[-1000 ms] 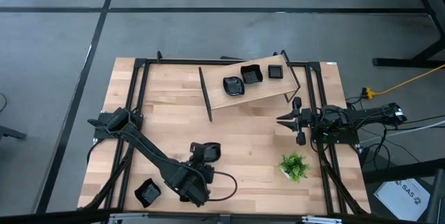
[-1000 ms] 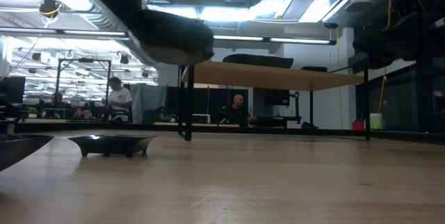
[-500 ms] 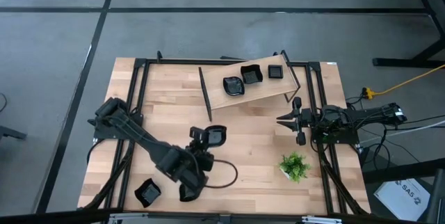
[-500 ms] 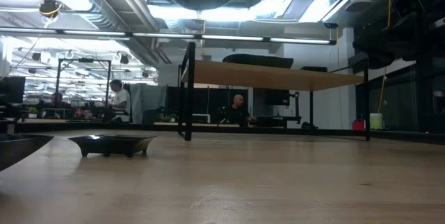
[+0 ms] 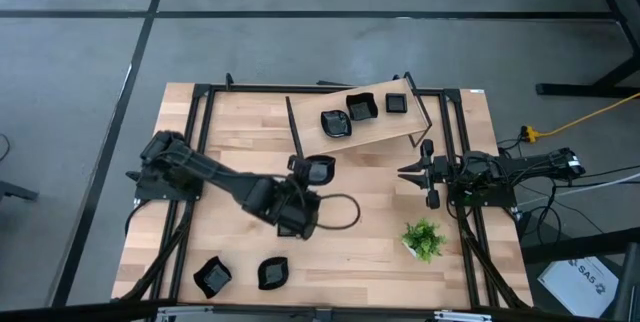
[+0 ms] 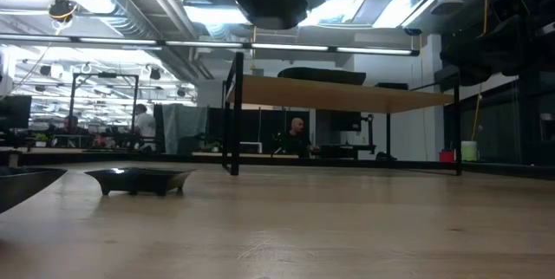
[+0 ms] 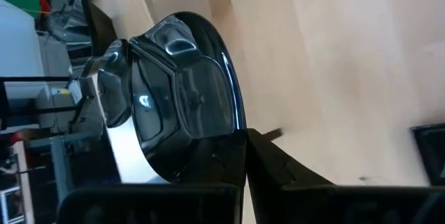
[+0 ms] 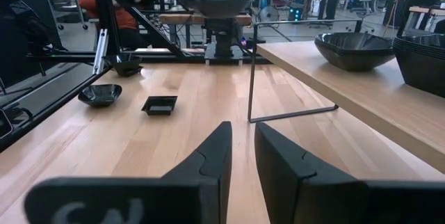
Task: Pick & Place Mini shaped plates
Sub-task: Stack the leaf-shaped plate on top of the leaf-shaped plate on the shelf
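Dish (image 5: 319, 169) of glossy black, pinched at its rim by the left gripper (image 5: 306, 176), carried clear of the table (image 5: 360, 222) near its middle. Seen close in the left wrist view (image 7: 184, 99): held roughly level, the fingers clamped on the rim, so the hollow stays free and no pad has to slide beneath. Seen in the low view as a dark shape (image 6: 270, 6) high above the board, well off the wood. Probably raised that far because the raised shelf (image 5: 375, 134) at about one o'clock from it stands on wire legs and calls for a set-down from above.

Already on that shelf: three mini plates, a rounded one (image 5: 335, 123), a squarish one (image 5: 361, 108) and a small square one (image 5: 397, 103), ranged along the plank with bare board left at the near end. Judged as the goal for the carried dish, going by that row.

Still on the table toward seven o'clock: two more plates (image 5: 212, 276) (image 5: 272, 273) near the front edge, likely next in line.

Right gripper (image 5: 420, 173) parked at three o'clock, holding nothing, fingers a narrow gap apart in its own view (image 8: 240, 158), kept out of the left arm's path. Small green plant (image 5: 423, 239) at four o'clock, no part of the job.
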